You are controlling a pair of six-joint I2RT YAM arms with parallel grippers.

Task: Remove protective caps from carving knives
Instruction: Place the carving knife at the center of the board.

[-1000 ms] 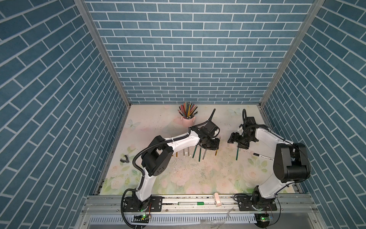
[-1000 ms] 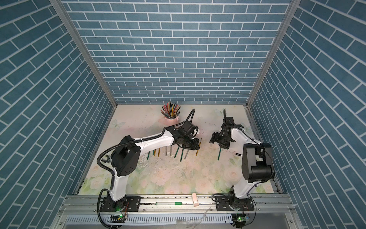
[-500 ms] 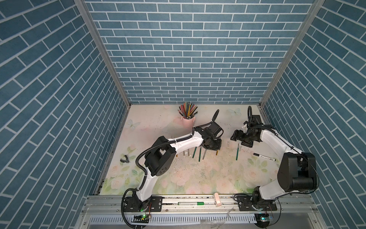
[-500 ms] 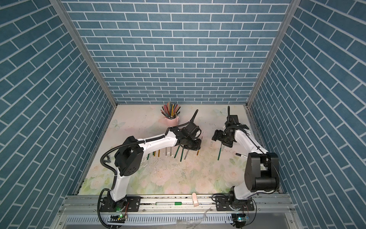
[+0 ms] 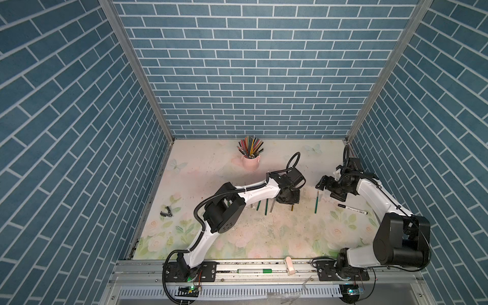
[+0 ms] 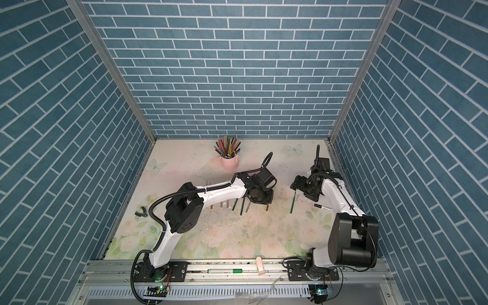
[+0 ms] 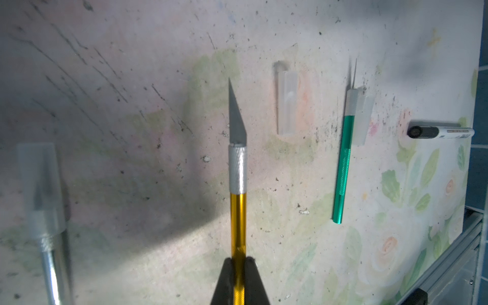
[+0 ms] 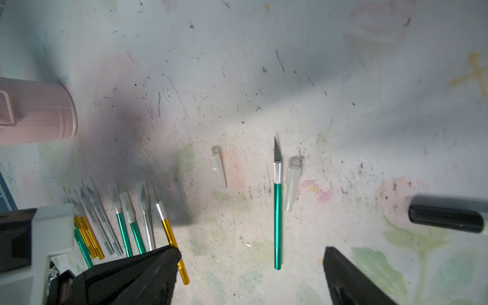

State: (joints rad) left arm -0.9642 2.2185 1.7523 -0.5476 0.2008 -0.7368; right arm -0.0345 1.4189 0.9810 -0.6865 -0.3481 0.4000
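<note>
My left gripper (image 7: 239, 264) is shut on a gold carving knife (image 7: 238, 200), whose grey blade is bare. It hangs low over the mat at the right end of a row of carving knives (image 8: 126, 219), several with protective caps on. My right gripper (image 8: 252, 253) is open and holds nothing, above a green carving knife (image 8: 277, 211) lying with its blade bare. One loose protective cap (image 8: 292, 184) lies against that knife, another (image 8: 218, 171) a little to its left. In both top views the left gripper (image 5: 289, 198) and right gripper (image 5: 323, 184) flank the green knife (image 5: 316, 202).
A white marker with a black cap (image 5: 352, 209) lies right of the green knife. A pink cup of coloured pencils (image 5: 250, 162) stands at the back. A black clip (image 5: 166, 212) lies near the left wall. The floral mat (image 5: 264, 237) is scuffed.
My right gripper has opened wider and its arm has settled lower toward the front. The left gripper has shifted slightly right and forward with the gold knife.
</note>
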